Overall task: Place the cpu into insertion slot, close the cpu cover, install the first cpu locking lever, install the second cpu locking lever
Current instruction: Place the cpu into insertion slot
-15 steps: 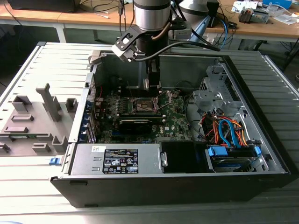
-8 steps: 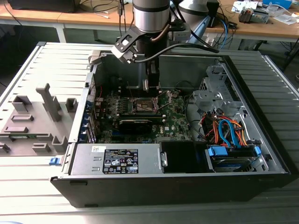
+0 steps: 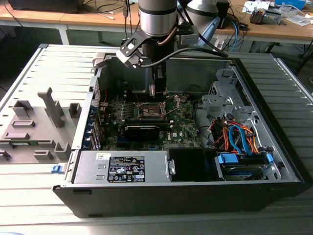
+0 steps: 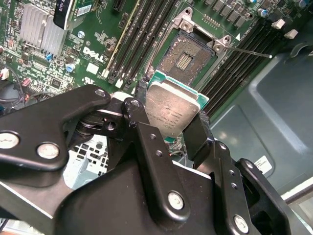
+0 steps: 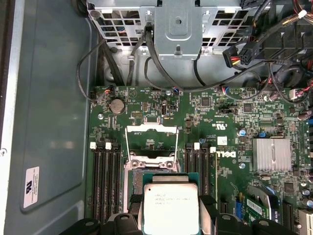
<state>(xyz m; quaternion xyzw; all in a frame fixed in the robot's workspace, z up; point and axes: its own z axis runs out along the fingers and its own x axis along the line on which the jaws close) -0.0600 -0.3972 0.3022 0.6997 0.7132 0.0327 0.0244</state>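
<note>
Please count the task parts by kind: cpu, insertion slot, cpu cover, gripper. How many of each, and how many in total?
cpu: 1
insertion slot: 1
cpu cover: 1
gripper: 1
Total: 4

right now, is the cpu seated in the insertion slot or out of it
Out. The gripper is shut on the cpu, held clear of the insertion slot, whose contact field lies bare in the second wrist view.

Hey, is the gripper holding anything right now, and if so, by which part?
Yes: the black gripper holds the small flat square silver-topped cpu by two opposite side edges, close to the open insertion slot.
</note>
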